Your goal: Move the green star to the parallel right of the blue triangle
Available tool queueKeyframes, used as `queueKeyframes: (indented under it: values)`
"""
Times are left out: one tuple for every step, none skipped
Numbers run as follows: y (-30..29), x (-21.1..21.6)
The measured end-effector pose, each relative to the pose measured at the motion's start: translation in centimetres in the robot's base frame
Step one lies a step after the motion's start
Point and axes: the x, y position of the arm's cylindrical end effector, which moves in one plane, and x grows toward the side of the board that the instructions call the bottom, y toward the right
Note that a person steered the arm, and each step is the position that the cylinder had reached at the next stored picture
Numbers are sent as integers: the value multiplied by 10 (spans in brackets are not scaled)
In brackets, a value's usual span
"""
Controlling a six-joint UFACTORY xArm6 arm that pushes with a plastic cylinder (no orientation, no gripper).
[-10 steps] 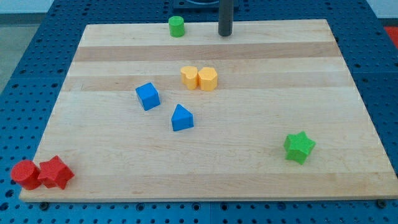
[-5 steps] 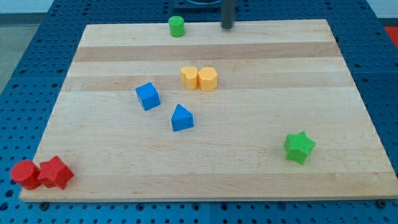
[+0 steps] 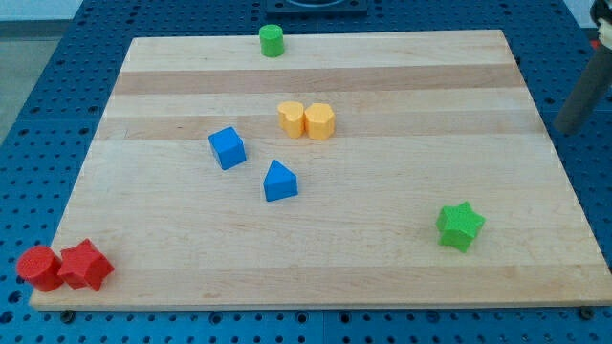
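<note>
The green star (image 3: 460, 226) lies near the board's lower right. The blue triangle (image 3: 279, 181) lies near the middle, left of and a little above the star. My rod shows blurred at the view's right edge, off the board, with my tip (image 3: 564, 128) well above and to the right of the green star and far right of the blue triangle.
A blue cube (image 3: 228, 148) sits up-left of the triangle. Two yellow blocks (image 3: 307, 120) touch each other above it. A green cylinder (image 3: 272, 41) stands at the board's top edge. Two red blocks (image 3: 63, 267) sit at the lower left corner. The wooden board (image 3: 382, 277) rests on a blue pegboard.
My rod has left the board's top edge and swung to the view's right edge, beyond the board. No block has moved.
</note>
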Motion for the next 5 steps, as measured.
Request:
queueKeyframes:
  values:
    - [14, 3]
    - [14, 6]
    - [14, 22]
    - [14, 66]
    - [14, 82]
